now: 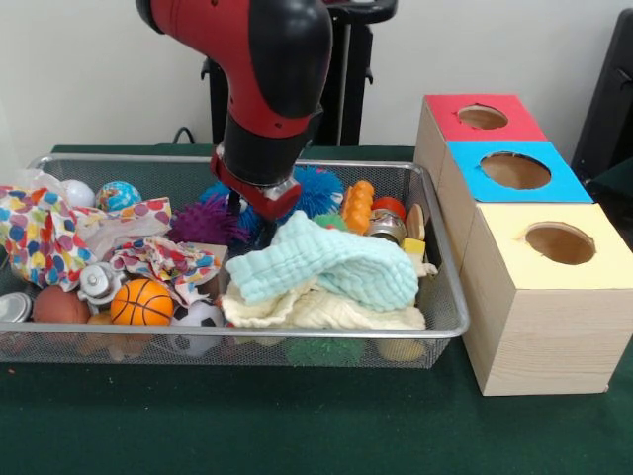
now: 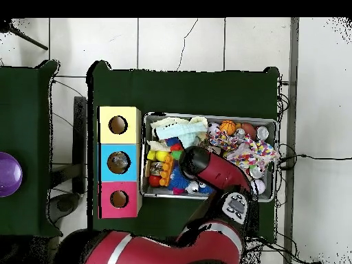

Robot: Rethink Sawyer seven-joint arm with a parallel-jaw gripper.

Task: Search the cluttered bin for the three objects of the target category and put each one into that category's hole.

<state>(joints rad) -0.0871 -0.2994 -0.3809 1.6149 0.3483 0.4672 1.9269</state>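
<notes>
Bin [image 1: 435,297] is sitting left of three holed boxes: red [image 1: 495,134], blue [image 1: 554,183], yellow [image 1: 593,267]. Gripper [image 1: 240,220] is dipping among the bin's toys, its fingers open.

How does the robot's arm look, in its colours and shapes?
The arm is made of thick rounded segments, glossy red with black joints and covers. Its lower end is a black cylinder with a red collar at the bottom. In the overhead view the arm shows the same red shell, a grey stripe on the segment near the base, and a black block with small grey buttons.
</notes>
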